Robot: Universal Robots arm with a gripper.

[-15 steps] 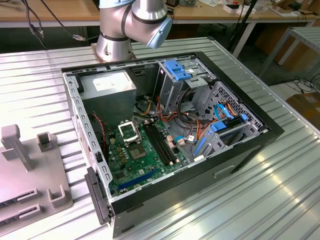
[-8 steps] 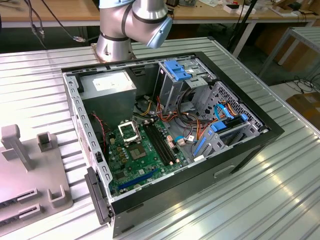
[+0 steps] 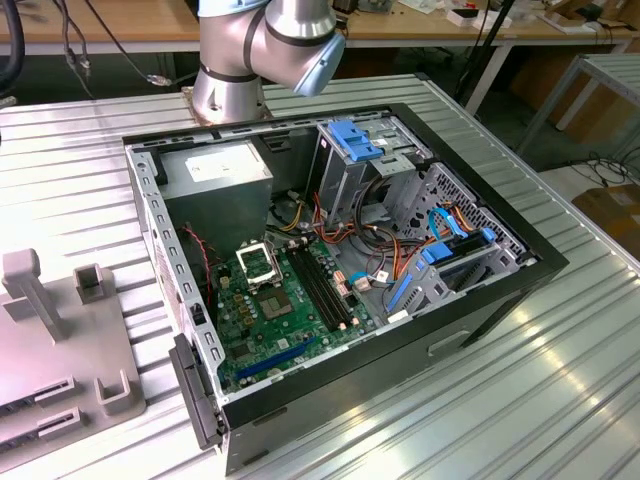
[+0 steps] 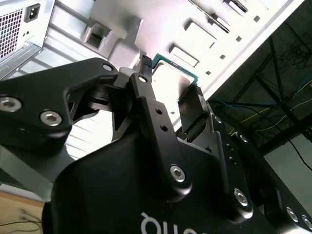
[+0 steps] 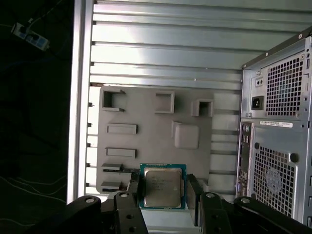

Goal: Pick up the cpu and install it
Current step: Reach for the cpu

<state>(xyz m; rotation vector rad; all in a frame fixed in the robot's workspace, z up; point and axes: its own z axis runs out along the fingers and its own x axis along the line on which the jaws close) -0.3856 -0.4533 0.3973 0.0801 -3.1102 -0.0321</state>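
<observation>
The cpu (image 5: 163, 187), a flat square chip with a silver-grey top and a thin green rim, sits between my gripper's (image 5: 163, 191) two black fingers. The gripper is shut on its opposite edges. It hangs well above a grey fixture plate (image 5: 156, 126) on the slatted table. In the second wrist view the cpu (image 4: 173, 80) shows from the side, pinched by the gripper (image 4: 170, 84). In the exterior view the open computer case (image 3: 520, 275) lies on the table. Its green motherboard (image 3: 290, 325) carries the black square socket (image 3: 258, 262).
The arm's base (image 3: 230, 85) stands behind the case. The grey fixture plate (image 3: 60, 340) with upright holders lies at the exterior view's left. Cables, a blue drive cage (image 3: 352, 140) and a power supply (image 3: 215, 172) crowd the case. The case's rear panel (image 5: 275, 136) stands beside the fixture.
</observation>
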